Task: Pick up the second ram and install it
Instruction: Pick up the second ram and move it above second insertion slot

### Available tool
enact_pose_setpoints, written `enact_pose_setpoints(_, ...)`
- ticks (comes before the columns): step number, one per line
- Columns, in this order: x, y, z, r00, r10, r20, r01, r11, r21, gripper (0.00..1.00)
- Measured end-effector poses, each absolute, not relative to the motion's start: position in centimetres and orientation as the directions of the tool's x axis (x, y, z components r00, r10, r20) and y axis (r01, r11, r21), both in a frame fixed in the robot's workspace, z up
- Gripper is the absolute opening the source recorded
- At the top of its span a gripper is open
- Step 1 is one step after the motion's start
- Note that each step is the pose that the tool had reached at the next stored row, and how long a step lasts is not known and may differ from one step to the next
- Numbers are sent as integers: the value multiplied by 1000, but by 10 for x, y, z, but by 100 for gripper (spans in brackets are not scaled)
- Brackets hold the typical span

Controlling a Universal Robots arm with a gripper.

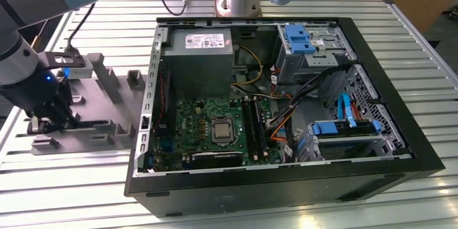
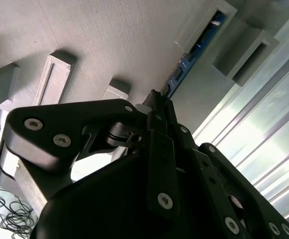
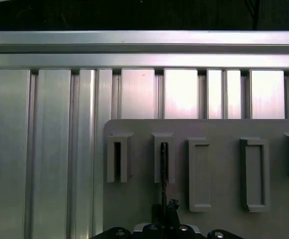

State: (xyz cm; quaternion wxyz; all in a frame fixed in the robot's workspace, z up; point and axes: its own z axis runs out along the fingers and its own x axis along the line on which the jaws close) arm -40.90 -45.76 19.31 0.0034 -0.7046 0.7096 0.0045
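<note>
Shows pick-up step at 9 o'clock from the computer case [image 1: 286,191], with gripper [image 2: 156,102] clamped on the second ram [image 2: 186,63] standing in the grey fixture [image 1: 107,87]; likely calls for straight withdrawal.

The black gripper [image 2: 156,102], its linked arms studded with screws, narrows to fingertips pressed together on the near end of the second ram [image 2: 184,67]. The ram looks blue here. It stands on edge as a thin strip, and its far end sits in a walled slot [image 2: 219,15] of the grey fixture [image 2: 109,40]. Raised rectangular blocks [image 2: 54,74] stand on the fixture beside the gripper. Past the fixture's edge lies the ribbed metal worktop [image 2: 268,124], and loose cables [image 2: 2,219] lie in a corner
</note>
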Motion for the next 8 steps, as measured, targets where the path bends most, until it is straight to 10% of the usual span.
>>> enact_pose_setpoints(8,-409,-458,202,-7,-1000,-11,-1000,7,2,14)
